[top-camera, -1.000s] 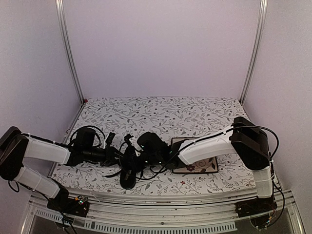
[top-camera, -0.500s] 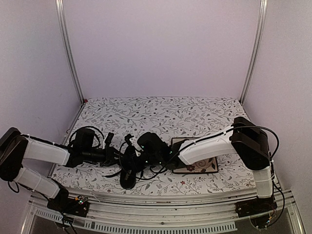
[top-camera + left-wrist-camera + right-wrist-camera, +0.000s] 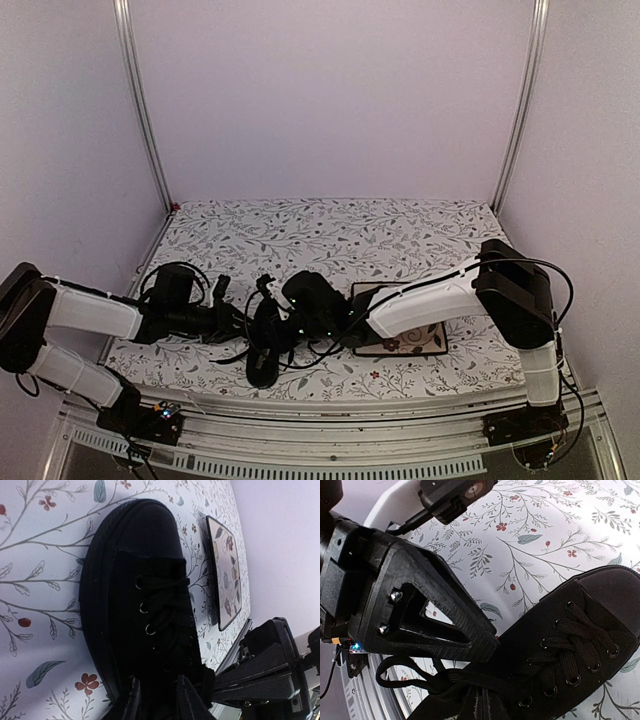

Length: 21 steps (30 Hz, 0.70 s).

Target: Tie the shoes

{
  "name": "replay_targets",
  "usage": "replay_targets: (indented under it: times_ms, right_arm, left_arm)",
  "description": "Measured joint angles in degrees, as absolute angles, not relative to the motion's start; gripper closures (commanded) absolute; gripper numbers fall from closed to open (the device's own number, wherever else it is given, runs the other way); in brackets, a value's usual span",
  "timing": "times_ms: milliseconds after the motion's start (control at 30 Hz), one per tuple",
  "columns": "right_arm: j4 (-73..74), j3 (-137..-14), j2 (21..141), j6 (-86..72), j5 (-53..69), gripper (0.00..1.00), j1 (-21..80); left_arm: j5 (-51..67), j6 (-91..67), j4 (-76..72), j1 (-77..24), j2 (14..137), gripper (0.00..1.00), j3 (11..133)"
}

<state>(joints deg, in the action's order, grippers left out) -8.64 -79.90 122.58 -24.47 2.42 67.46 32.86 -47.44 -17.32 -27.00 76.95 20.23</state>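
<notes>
The right gripper, jaws pressed together on a thin black lace, hangs at the throat of an all-black low-top lace-up fabric shoe. The shoe lies on a floral-print tablecloth, near a square floral plate. The left gripper hovers at the shoe's collar with its fingers partly apart; whether they pinch a lace cannot be told. The eyelets are threaded, and a loop of crossed lace shows at the throat, so the tying is under way.

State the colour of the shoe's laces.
Black, matching the shoe; the laces show best in the right wrist view.
</notes>
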Motion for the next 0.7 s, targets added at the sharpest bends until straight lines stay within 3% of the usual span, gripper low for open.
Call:
replay_targets:
  times_ms: [700]
  right_arm:
    - [-8.6,-79.9,122.6,-24.5,2.3,0.98,67.5]
  left_arm:
    - [37.0,-47.3,-20.8,-27.4,77.6,0.74,20.2]
